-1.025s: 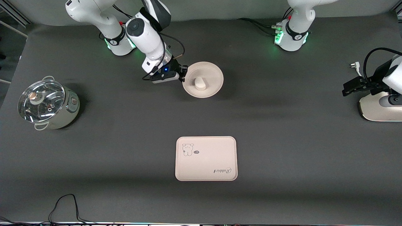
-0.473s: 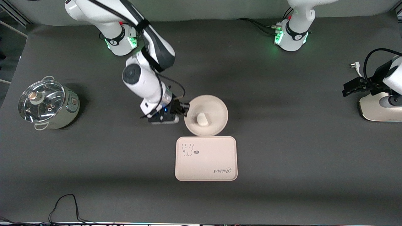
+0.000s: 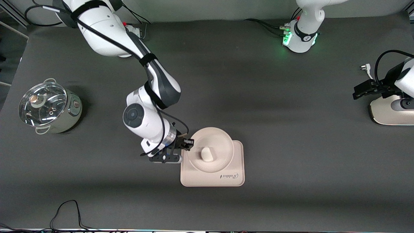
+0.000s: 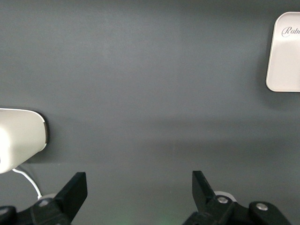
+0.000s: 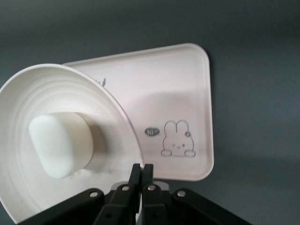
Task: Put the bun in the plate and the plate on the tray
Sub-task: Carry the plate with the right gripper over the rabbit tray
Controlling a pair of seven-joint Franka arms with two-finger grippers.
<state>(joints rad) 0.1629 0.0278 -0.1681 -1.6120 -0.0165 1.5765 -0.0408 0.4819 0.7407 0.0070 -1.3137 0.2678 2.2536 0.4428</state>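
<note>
The tray (image 3: 226,178) lies nearest the front camera, flat on the dark table (image 3: 291,129), its "Rabbit" script showing on the bare strip along its near edge; over the tray's farther part I hold the plate (image 3: 223,139), my right gripper (image 3: 188,143) pinched tight on the plate's rim at the side toward my right arm's end of the table; in my right wrist view the plate hangs above the tray and hides part of it, the rabbit drawing showing clear of its rim; the bun (image 3: 207,154) sits in the middle of the plate; farther off, at my left arm's end of the table, my left gripper (image 3: 358,91) waits with its fingers spread wide, holding nothing.
</note>
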